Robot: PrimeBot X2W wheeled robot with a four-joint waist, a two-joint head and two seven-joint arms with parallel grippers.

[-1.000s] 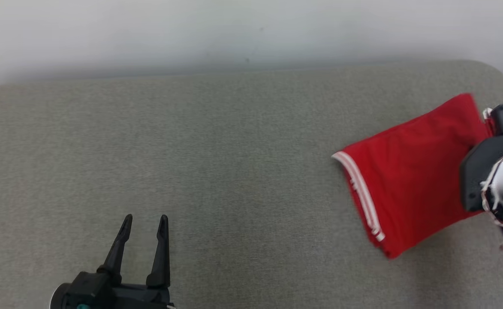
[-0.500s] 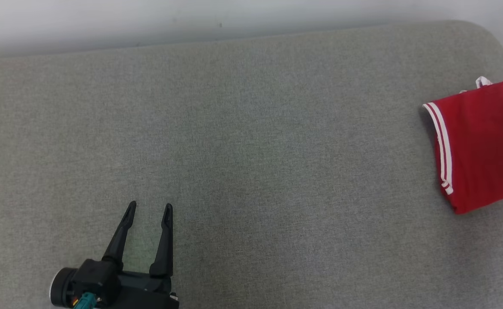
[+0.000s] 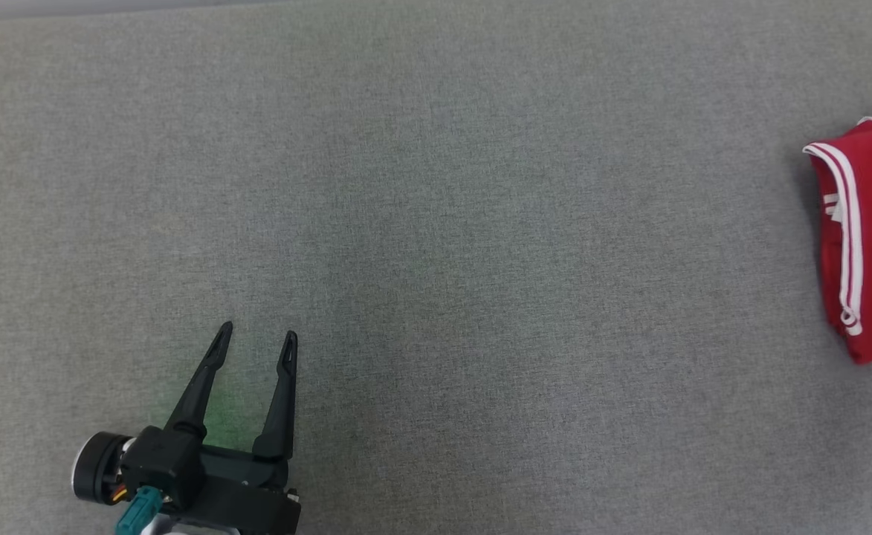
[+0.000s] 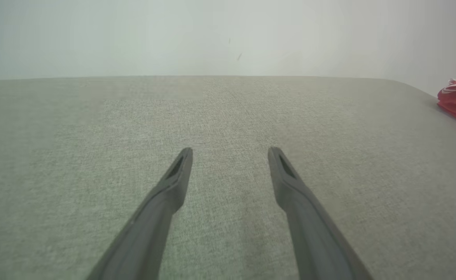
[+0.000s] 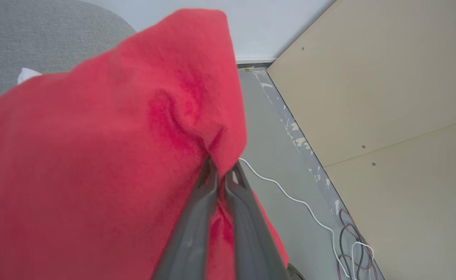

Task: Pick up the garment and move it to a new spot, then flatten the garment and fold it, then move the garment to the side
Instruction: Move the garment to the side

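Head view: the red, white-striped folded fabric garment now sits at the far right margin of the broad grey woven cushion surface.
Measured against the surface's rounded corner, it has travelled rightward over the last second, while the camera itself has tipped down. Right wrist view shows the right gripper with fingers clenched on a pinch of red cloth, grey floor beyond. The left gripper hovers well apart, fingers spread and empty. The move-aside step looks nearly done; release remains.
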